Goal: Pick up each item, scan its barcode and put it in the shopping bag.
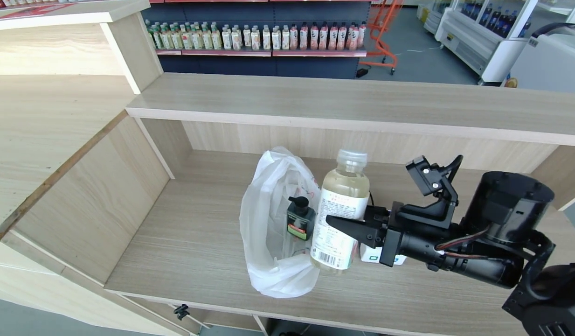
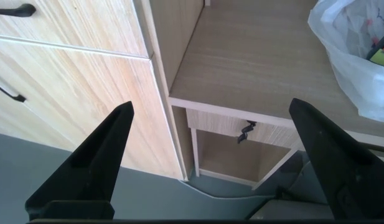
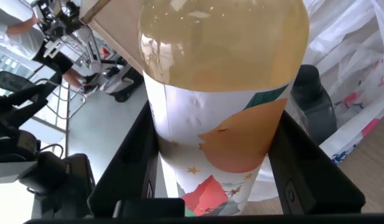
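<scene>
**Shop checkout tabletop: one item bagged, bottle in the pincer**

The work surface is a recessed wooden tabletop [image 1: 184, 242] in a shop, closed by a back wall and a left side wall, with a raised ledge [image 1: 362, 105] above the back. Shelves of bottled drinks stand in the aisle beyond.

**Progress**
- The shopping bag [image 1: 268, 233] stands near the middle of the tabletop with its mouth open upward.
- A small dark pump bottle [image 1: 300, 218] is inside the bag. This item is judged complete.
- The right pincer [image 1: 343, 224] is closed around the label of a tall bottle [image 1: 345, 196] of pale drink. The bottle is upright, just beside the robot's-right side of the bag.
- The barcode low on the label faces the head camera. It cannot be determined whether the base is clear of the tabletop.
- A small white device [image 1: 371, 255], possibly the scanner, sits just behind the bottle, partly hidden by the arm.
- Remaining, by judgement: bag the bottle, after scanning if that is not done.

**Clearances**
- The left pincer [image 2: 210, 109] is spread wide and holds nothing. It hangs beyond the front edge of the tabletop, above the floor beside a drawer cabinet [image 2: 73, 68].
- Bare tabletop lies to the left of the bag.
- The ledge overhangs the back of the recess. Any lift should stay toward the open front
</scene>
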Tool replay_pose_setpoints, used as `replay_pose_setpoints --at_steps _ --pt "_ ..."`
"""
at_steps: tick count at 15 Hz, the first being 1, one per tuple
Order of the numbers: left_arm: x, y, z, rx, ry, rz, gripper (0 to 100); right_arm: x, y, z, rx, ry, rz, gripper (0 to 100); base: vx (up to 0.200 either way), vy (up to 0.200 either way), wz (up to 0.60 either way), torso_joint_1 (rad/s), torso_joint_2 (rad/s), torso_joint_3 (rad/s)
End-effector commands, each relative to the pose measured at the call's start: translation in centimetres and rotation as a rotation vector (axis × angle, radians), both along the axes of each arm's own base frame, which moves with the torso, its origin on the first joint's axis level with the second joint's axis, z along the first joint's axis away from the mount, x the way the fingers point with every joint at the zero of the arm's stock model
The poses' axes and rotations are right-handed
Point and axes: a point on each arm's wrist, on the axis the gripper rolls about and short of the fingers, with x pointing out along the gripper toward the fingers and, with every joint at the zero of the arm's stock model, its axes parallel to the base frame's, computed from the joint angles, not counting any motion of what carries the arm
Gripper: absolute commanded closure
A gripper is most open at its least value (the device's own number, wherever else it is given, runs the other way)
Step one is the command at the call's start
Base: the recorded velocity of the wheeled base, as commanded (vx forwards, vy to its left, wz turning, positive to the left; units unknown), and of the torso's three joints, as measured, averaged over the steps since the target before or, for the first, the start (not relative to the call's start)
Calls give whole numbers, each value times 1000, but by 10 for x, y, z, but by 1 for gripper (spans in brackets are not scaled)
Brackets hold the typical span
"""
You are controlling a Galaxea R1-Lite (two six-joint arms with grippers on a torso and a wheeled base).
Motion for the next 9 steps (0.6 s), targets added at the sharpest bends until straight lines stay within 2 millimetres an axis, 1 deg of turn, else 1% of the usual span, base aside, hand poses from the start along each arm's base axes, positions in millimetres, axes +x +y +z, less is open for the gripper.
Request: replay_pose_setpoints --at_steps 1,3,5,6,8,9 --pt "0 0 0 0 0 1 0 11 8 -26 -36 22 10 100 0 0 0 0 0 0" --pt "0 0 0 0 0 1 0 26 18 -47 -24 -35 9 100 0 0 0 0 0 0" --pt "0 0 0 0 0 1 0 32 25 -62 -21 -44 21 100 0 0 0 0 0 0" --pt "0 0 0 0 0 1 0 33 27 -64 -23 -43 27 100 0 0 0 0 0 0" --pt "0 0 0 0 0 1 0 44 38 -76 -44 -61 49 100 0 0 0 0 0 0" --pt "0 0 0 0 0 1 0 48 40 -83 -61 -70 51 100 0 0 0 0 0 0"
